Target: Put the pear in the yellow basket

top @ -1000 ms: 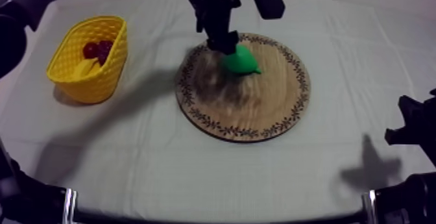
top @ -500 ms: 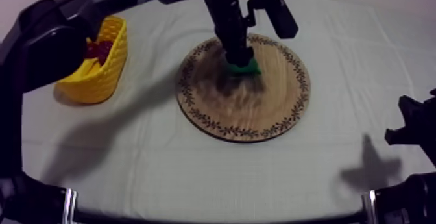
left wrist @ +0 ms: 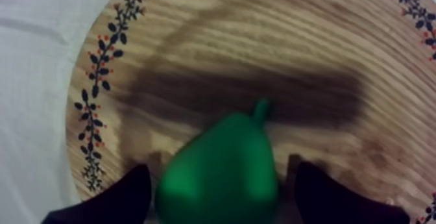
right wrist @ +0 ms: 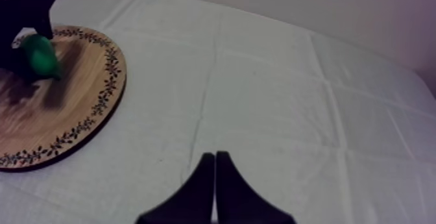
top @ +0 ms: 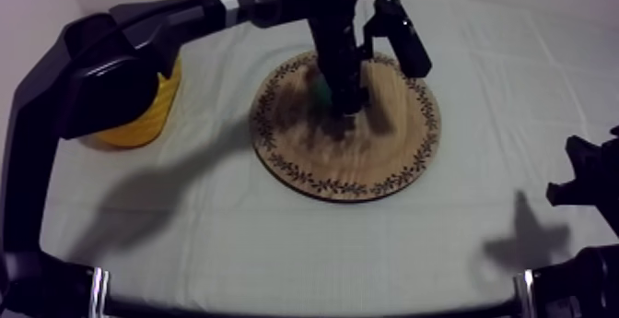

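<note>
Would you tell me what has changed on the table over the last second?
The left claw has come down over the green toy pear, its open fingers now at either side of it. The pear still lies on the round wooden board; the yellow basket and the shut right claw stayed put.

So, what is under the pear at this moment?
The wooden board is under the pear; the fingers of the left gripper stand at both sides. Where the pear meets the wood is covered by the pear itself.
</note>
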Controlling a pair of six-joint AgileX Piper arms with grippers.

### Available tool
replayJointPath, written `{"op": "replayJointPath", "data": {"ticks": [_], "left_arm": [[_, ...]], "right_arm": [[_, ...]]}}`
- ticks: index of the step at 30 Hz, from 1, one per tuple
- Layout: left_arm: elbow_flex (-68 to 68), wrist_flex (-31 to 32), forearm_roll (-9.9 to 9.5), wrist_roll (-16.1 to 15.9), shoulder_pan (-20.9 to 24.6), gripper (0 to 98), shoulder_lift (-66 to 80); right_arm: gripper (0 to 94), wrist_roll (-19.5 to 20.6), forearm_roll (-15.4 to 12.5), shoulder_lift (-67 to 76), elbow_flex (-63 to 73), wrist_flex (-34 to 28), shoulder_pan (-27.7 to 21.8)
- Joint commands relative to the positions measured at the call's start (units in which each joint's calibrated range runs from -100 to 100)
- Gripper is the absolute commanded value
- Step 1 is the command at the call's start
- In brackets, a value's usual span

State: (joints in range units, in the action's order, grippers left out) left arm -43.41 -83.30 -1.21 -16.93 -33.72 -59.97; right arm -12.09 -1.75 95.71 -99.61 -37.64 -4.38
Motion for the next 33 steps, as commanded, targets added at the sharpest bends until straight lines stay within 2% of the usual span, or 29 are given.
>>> {"op": "replayJointPath", "data": {"ticks": [1,9,18,25,33], "left_arm": [[-0.7,-0.1,-0.04,0.0,0.0,79.8,-0.7],[-3.4,-0.1,-0.13,0.0,0.4,77.2,-3.5],[-4.2,0.3,-0.02,0.5,1.3,63.4,-4.0],[-2.8,0.9,0.5,1.1,2.2,56.0,-0.4],[2.1,0.9,1.03,1.9,3.5,52.9,7.5]], "right_arm": [[0.3,0.0,0.0,0.0,-0.1,0.0,0.0],[0.3,0.0,0.0,0.0,-0.1,0.0,0.0],[0.3,0.0,0.0,0.0,-0.1,0.0,0.0],[0.3,0.0,0.0,0.0,-0.1,0.0,0.0],[0.3,0.0,0.0,0.0,-0.1,0.0,0.0]]}}
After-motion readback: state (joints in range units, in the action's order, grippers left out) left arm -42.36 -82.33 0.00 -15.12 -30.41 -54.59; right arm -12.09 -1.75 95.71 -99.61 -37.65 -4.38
